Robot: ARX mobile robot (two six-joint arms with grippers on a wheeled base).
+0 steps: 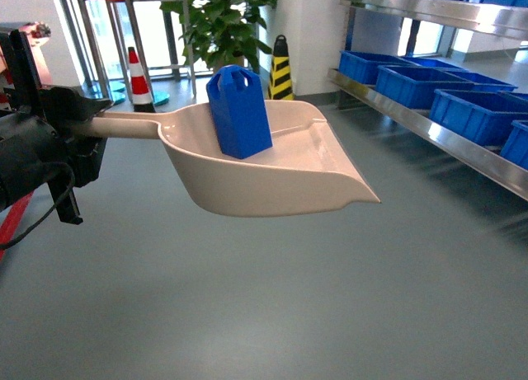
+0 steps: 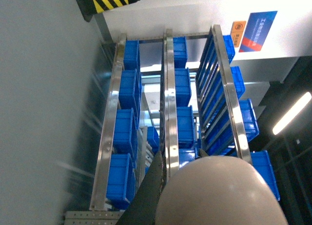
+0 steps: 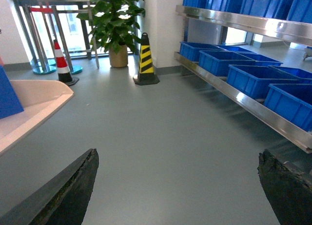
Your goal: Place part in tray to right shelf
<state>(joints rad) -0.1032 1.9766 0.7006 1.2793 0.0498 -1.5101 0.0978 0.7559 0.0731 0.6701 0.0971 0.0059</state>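
Beige plastic forms the tray (image 1: 272, 178), carried level above the floor (image 1: 264, 314) by the left end effector (image 1: 70, 133), which is clamped on the tray's long handle. Standing upright inside the tray, against its back wall, is the blue part (image 1: 238, 110); keeping the scoop level presumably stops the part from sliding over the wide lip. To the right of the tray, well apart from it, runs the right shelf (image 1: 445, 137) with its steel rail and blue crates (image 1: 478, 112). The right end effector (image 3: 175, 191) holds nothing, its dark fingers spread wide. Judged from this, transport toward the shelf remains to be finished.
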